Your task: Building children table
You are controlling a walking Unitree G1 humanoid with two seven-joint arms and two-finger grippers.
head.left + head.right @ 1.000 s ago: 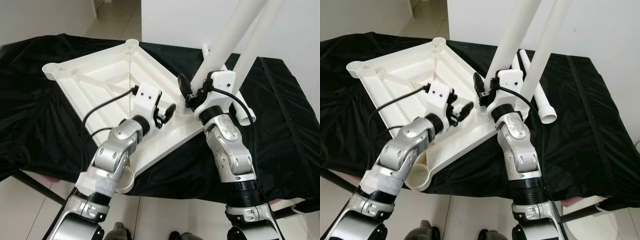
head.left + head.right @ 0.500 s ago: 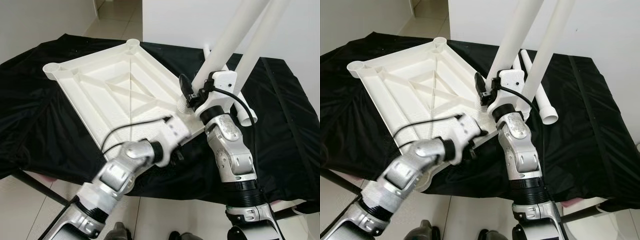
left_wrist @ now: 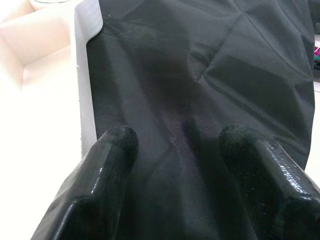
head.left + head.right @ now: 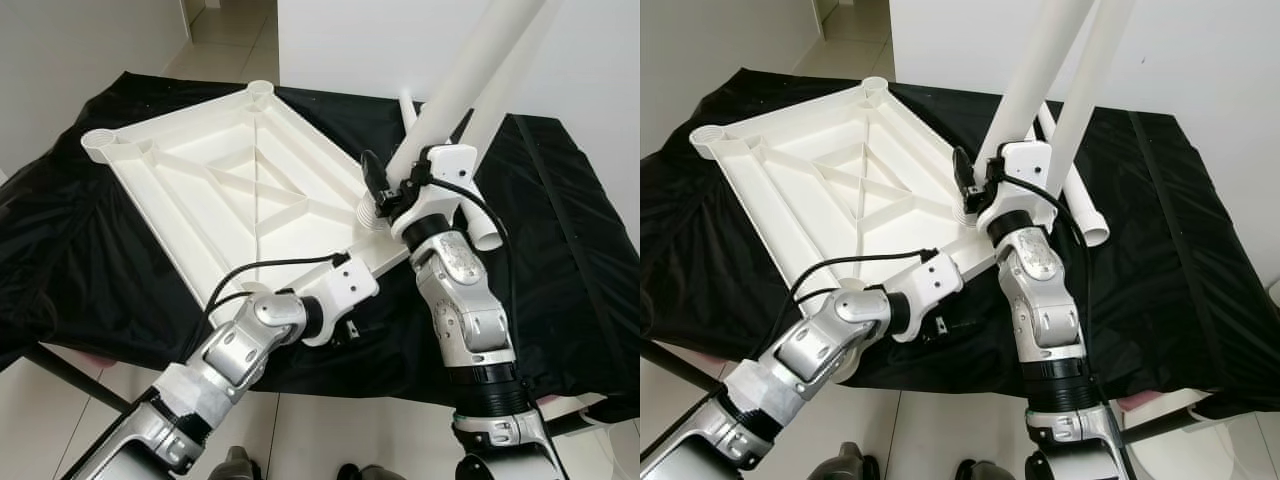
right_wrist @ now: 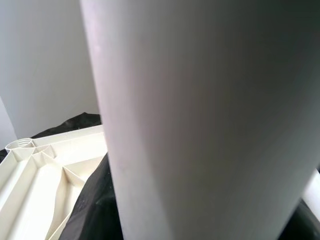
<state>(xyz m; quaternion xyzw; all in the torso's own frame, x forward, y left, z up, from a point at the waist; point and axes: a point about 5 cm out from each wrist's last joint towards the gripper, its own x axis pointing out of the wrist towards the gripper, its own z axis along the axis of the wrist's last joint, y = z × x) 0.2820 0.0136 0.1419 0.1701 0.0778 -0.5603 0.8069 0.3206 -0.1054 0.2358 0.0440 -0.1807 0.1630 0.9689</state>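
- Left eye view: the white tabletop (image 4: 240, 190) lies upside down on a black cloth (image 4: 80, 250), ribs facing up, set at a slant so one round corner socket (image 4: 98, 146) points to the robot's left and another (image 4: 258, 90) points away from it. A white leg (image 4: 470, 75) rises steeply from the near right corner, its long axis leaning up and away to the right. The right gripper (image 4: 385, 185) is closed around the leg's lower end, just above the corner.
- Right eye view: a second leg (image 4: 1090, 60) stands just beside the first, nearly parallel to it. Another leg (image 4: 1075, 195) lies flat on the cloth behind them. The left gripper (image 4: 940, 325) hangs just off the tabletop's near edge, over the cloth.
- Left wrist view: two black fingers (image 3: 107, 165) are spread apart with only cloth between them, holding nothing; the tabletop's edge (image 3: 85, 100) runs alongside.
- Right wrist view: the held leg (image 5: 200, 120) is very close; the ribbed tabletop (image 5: 40, 170) lies beyond.
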